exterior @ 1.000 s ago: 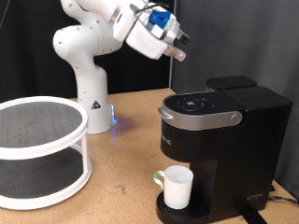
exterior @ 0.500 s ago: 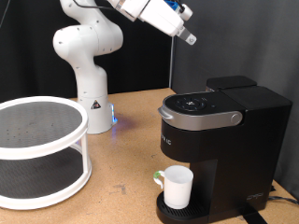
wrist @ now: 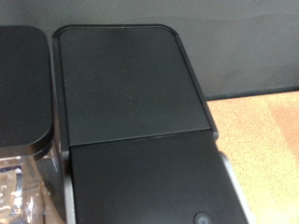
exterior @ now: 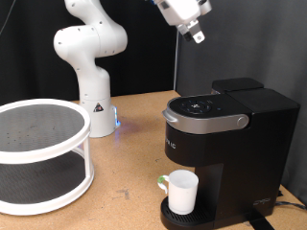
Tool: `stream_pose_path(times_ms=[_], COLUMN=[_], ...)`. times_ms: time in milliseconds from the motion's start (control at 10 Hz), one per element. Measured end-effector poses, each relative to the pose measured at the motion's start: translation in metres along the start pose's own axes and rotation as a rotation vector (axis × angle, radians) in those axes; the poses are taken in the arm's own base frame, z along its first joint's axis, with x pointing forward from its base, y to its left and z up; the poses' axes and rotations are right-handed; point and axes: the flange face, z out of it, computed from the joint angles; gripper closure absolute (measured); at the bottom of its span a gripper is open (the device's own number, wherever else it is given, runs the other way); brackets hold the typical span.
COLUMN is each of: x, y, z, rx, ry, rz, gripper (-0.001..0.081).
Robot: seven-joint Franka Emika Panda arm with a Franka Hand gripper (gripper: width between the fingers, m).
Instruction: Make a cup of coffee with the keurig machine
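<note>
White cup (exterior: 181,191) sits on your keurig machine (exterior: 225,144) drip tray, lid down. Your gripper (exterior: 197,34) hangs high above it; you cannot tell its jaw state.

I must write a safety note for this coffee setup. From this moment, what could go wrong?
1. The hand hangs high above the keurig machine. The wrist view shows mostly the machine's black top, so a descent could hit the lid off target.
2. The cup stands on the drip tray under the brew head; a hard push on the machine might shift it.
3. The white two-tier rack stands at the exterior view's left, where a wide swing could strike it.
</note>
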Motion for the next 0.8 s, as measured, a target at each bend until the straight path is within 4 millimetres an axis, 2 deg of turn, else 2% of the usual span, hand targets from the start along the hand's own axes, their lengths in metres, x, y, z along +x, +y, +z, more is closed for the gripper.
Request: stream_pose_path(times_ms=[200,500,800], x=[0.022,0.020,0.027], y=[0.003,0.001,-0.005], z=[0.000,0.004,0.005], rx=[0.018,0.001,-0.080], ry=[-0.087,-0.089,-0.148], rz=[-0.045,-0.072,-0.174], gripper=[0.0003,0.0003,0.0003])
